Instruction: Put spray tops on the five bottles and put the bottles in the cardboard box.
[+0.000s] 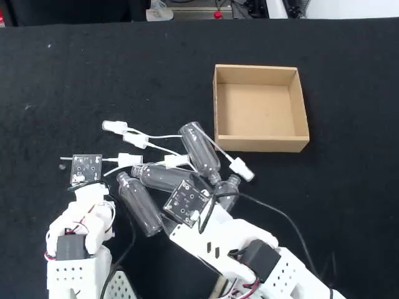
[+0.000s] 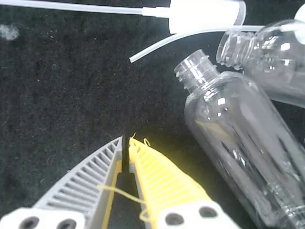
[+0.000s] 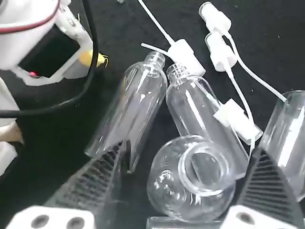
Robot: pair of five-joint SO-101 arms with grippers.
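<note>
My right gripper (image 3: 189, 160) gapes around one uncapped bottle (image 3: 200, 191); my left gripper (image 2: 127, 150) is clenched, empty. The bottles lie heaped near the box (image 1: 262, 144). Risk: the round bottle squirts aside and snags the spray tubes (image 3: 248, 76).

Left arm (image 1: 75, 268), right arm (image 1: 230, 240): white plastic, black cables (image 3: 93, 38); left gripper (image 2: 126, 140) has grey and yellow ribbed fingers (image 2: 157, 176), right gripper (image 3: 190, 151) black ones.

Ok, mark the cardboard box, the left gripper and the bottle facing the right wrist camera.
cardboard box (image 1: 262, 144), high view, outer side wall.
left gripper (image 2: 127, 141), left wrist view, between fingertips.
bottle (image 3: 183, 181), right wrist view, shoulder.
</note>
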